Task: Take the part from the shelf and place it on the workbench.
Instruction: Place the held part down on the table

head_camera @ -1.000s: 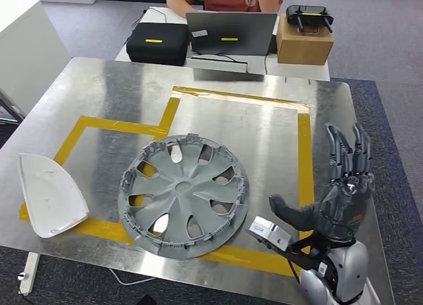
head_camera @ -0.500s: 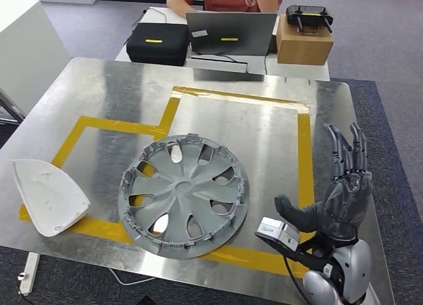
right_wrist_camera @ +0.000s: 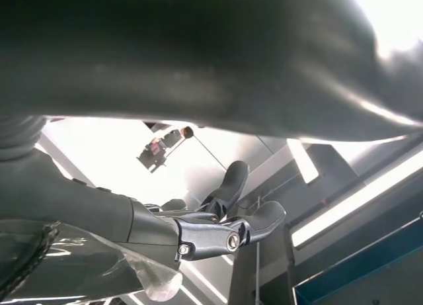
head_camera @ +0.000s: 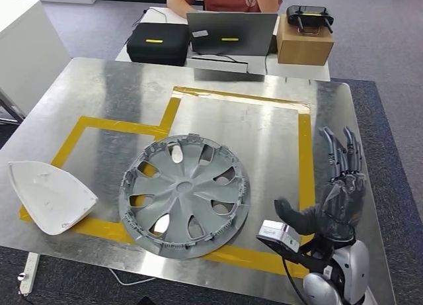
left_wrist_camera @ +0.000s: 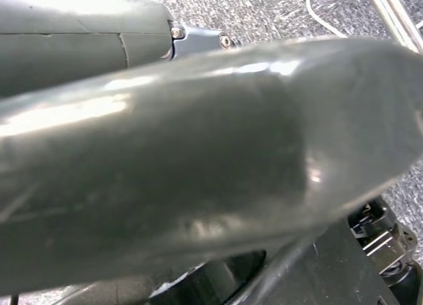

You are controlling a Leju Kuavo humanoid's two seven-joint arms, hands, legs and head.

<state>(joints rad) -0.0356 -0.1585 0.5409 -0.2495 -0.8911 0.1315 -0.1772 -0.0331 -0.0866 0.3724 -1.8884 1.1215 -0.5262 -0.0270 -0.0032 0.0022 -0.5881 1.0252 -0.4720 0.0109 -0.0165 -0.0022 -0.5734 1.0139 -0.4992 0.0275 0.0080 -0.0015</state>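
Since a second ago the white curved plastic shell (head_camera: 49,196) at about 8 o'clock on the brushed-metal workbench (head_camera: 114,96) has swung round and slid a little toward the grey plastic wheel cover (head_camera: 184,194) — its pointed end now aims at the cover, still apart from it. The cover itself has not shifted; it lies flat at the bench's middle, overlapping the yellow tape outline (head_camera: 305,156) along its near edge. The right hand (head_camera: 335,192) at 4 o'clock has sunk slightly and stays upright, palm toward the cover, fingers (head_camera: 344,149) spread and pointing up, thumb out toward the cover — it holds nothing and touches nothing. Whether the left hand is open I cannot tell.
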